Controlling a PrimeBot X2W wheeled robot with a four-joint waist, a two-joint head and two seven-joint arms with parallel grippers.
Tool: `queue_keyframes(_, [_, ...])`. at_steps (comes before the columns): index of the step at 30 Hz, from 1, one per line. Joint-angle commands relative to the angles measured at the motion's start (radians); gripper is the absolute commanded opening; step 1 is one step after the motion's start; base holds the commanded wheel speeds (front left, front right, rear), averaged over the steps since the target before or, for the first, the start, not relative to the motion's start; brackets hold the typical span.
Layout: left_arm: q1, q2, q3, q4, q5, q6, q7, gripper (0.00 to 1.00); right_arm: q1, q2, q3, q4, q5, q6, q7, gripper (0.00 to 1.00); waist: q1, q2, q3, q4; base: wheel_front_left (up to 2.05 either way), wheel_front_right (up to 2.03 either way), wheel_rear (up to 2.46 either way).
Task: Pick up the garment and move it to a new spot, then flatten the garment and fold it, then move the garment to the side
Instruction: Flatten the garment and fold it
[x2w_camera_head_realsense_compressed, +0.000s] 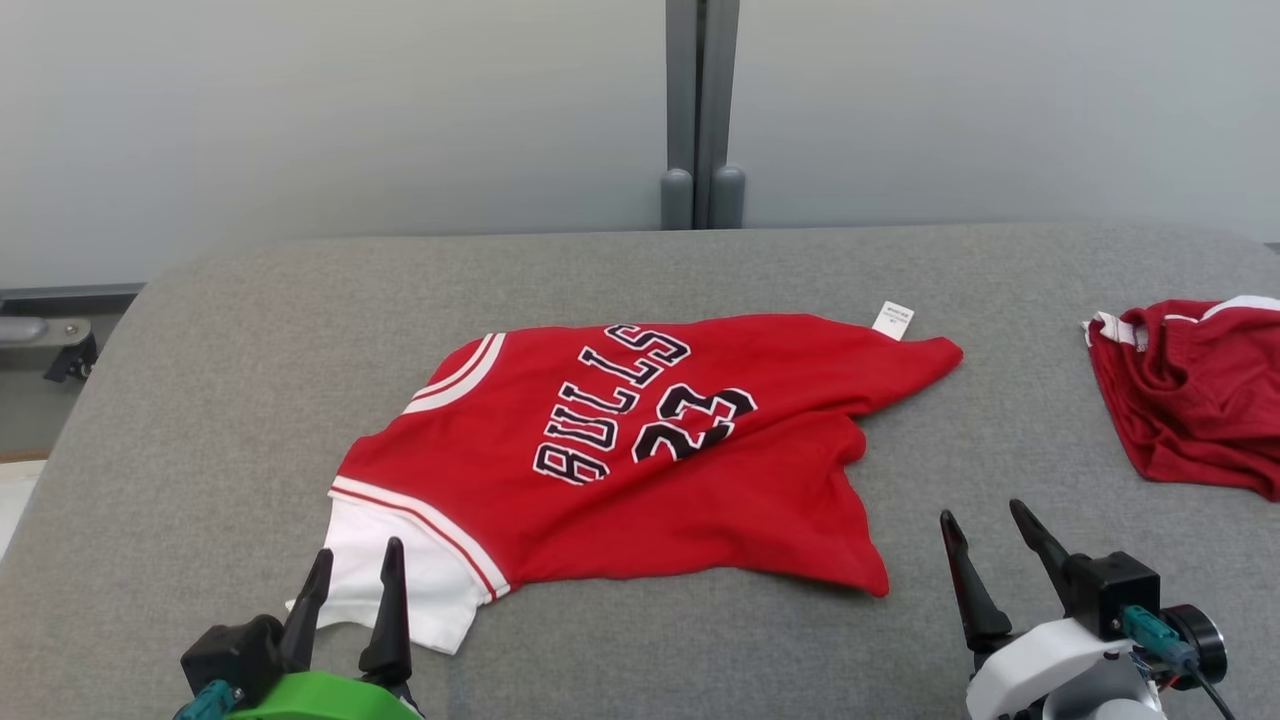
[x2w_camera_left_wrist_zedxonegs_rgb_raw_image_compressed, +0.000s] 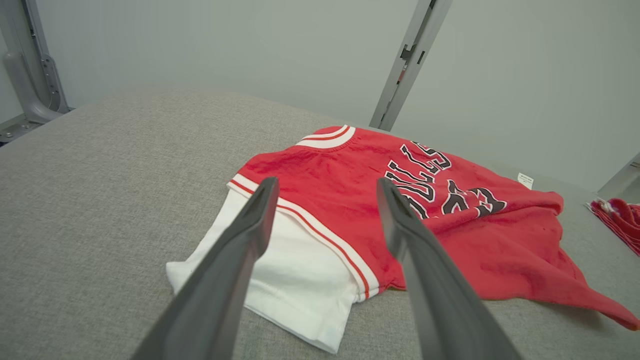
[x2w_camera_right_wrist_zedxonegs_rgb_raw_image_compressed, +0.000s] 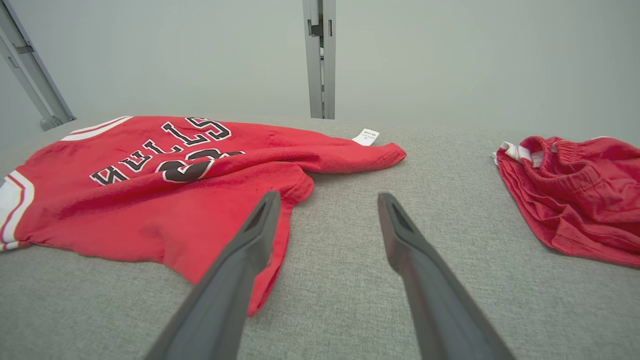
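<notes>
The light is bright, soft and even. A thin shadow lies under the red shirt (x2w_camera_head_realsense_compressed: 640, 470). The wrist views bend at their edges, and the left end effector (x2w_camera_left_wrist_zedxonegs_rgb_raw_image_compressed: 326, 184) looks a bit blurry.

lettering: "BULLS", black with white outline, across the red jersey (x2w_camera_head_realsense_compressed: 720, 500)
number: "23", same black-and-white style, just beside the lettering
tag: white tag (x2w_camera_head_realsense_compressed: 893, 319) at the jersey's edge, printed, too small to read
</notes>
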Motion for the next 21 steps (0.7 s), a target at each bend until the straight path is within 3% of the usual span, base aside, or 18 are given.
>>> queue_keyframes(1, [0.014,-0.006,0.004,-0.002,0.01,-0.002,0.0,1.0,0.008,-0.004,0.001,-0.002,0.006,-0.002,-0.005,1.0,0.0,0.0,0.0,-0.001,0.0,0.0,0.0])
queue_keyframes(7, [0.009,-0.014,0.008,0.006,0.022,-0.009,0.0,1.0,-0.002,-0.004,0.004,0.006,-0.002,-0.002,-0.005,1.0,0.0,0.0,0.009,0.005,0.0,0.0,0.0])
queue_keyframes(13, [-0.025,-0.02,0.001,0.002,0.031,-0.01,0.0,1.0,-0.098,-0.003,0.04,0.049,-0.11,-0.002,-0.005,1.0,0.0,0.0,0.042,0.038,0.0,0.0,0.0])
queue_keyframes(18, [-0.057,-0.032,-0.014,-0.013,0.035,-0.011,0.0,1.0,-0.251,-0.009,0.118,0.167,-0.253,-0.002,0.021,1.0,0.0,0.0,0.097,0.092,0.0,0.0,0.0])
queue_keyframes(21, [-0.077,-0.039,-0.023,-0.027,0.035,-0.011,0.0,1.0,-0.351,-0.044,0.186,0.261,-0.3,-0.002,0.036,1.0,0.0,0.0,0.137,0.133,0.0,0.0,0.0])
